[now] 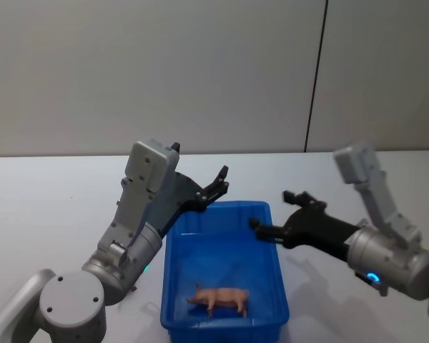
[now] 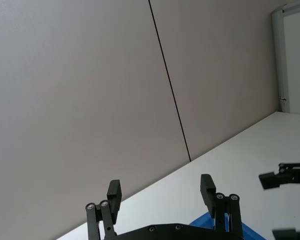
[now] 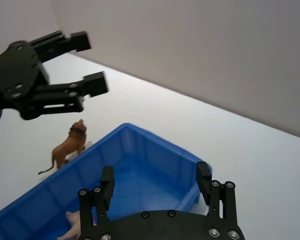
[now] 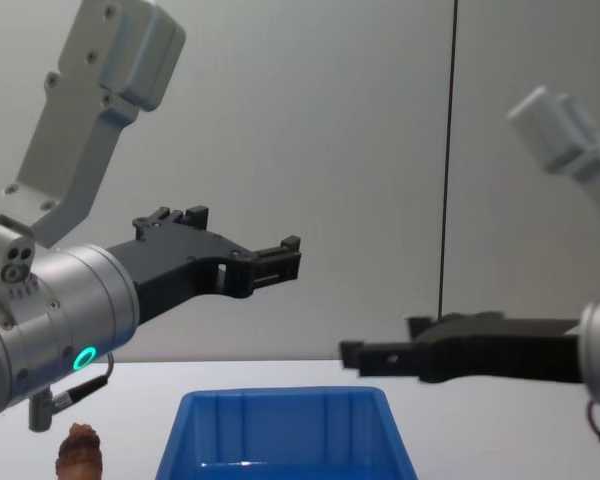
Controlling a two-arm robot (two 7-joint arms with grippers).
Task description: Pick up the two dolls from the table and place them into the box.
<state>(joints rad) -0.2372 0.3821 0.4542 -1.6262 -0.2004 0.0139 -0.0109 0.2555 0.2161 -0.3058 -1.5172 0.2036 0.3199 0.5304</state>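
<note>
You're halfway: the pink doll (image 1: 220, 296) lies in the box (image 1: 229, 205) by its near wall; the brown doll (image 3: 67, 147) stands on the tabletop (image 1: 43, 207) beside its left wall. Left gripper (image 1: 224, 180) and right gripper (image 1: 270, 209) hover open, empty.

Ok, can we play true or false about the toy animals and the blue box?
1. The pink doll lies inside the box. True.
2. The brown doll is in the box too. False: it stands on the table, beside the box.
3. The left gripper is holding a doll. False: it is open and empty.
4. The right gripper is open. True.
</note>
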